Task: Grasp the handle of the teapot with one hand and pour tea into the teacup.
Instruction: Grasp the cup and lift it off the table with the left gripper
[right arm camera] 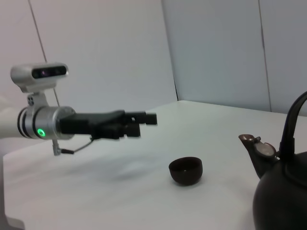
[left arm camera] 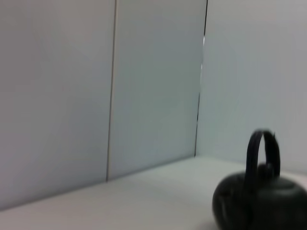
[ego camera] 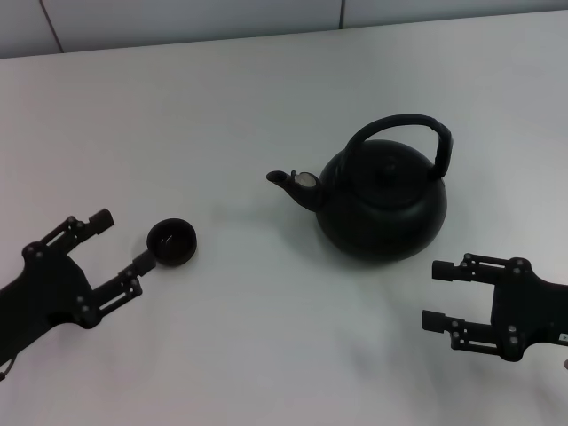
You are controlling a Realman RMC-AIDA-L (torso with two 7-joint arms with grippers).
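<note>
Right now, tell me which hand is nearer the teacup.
Left. The left hand is open right beside the teacup, one finger at its rim; the right hand is open far across, below the teapot.

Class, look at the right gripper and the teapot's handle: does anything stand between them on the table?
Nothing visible does. The right gripper, open, sits just beside the teapot; only bare table lies between it and the handle arching above.

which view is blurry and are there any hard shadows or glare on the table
Left wrist view: soft throughout, the teapot and its handle have smeared edges. Head view: sharper, the table evenly lit with only faint shadows by the teapot and teacup, no glare. Right wrist view: fairly crisp on the teacup and left gripper.
</note>
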